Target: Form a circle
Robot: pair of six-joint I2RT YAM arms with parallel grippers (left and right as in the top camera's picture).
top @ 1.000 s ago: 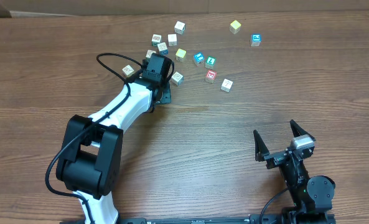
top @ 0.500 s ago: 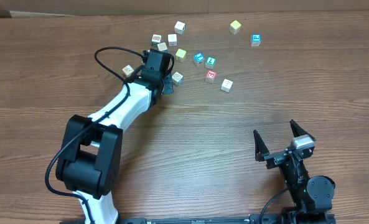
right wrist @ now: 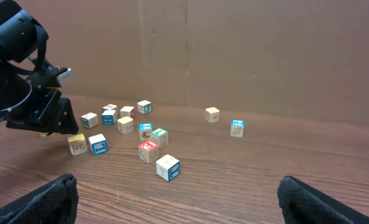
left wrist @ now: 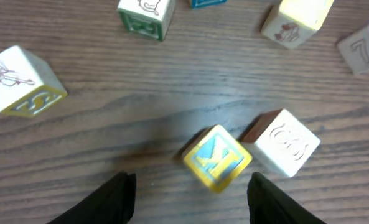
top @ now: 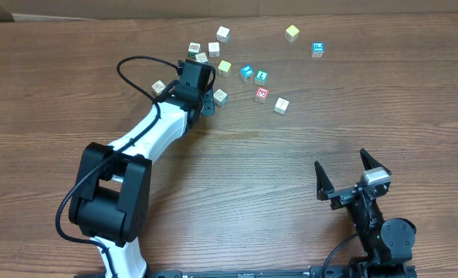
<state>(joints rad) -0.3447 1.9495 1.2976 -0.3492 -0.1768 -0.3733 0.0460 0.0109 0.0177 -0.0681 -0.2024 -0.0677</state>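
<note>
The circle's cubes (top: 225, 67) lie as a loose curve of small cream picture cubes at the far middle of the table, with a red-faced cube (top: 262, 94) on its near side. My left gripper (top: 206, 104) hangs over the curve's left end. It is open (left wrist: 193, 205) and holds nothing. A yellow-framed cube with a yellow letter (left wrist: 217, 157) on blue sits just ahead of its jaws, touching a white cube (left wrist: 287, 142). My right gripper (top: 352, 181) rests open near the front right, far from the cubes (right wrist: 184, 205).
A yellow cube (top: 292, 32) and a blue-faced cube (top: 317, 49) lie apart at the far right. Another cube (top: 159, 87) sits left of the left arm, whose black cable (top: 132, 69) loops beside it. A white cube (right wrist: 167, 167) is nearest the right gripper.
The left gripper has shifted slightly toward the far edge, and its jaws now stand apart with the yellow-framed cube free in front. The right arm has not moved.
</note>
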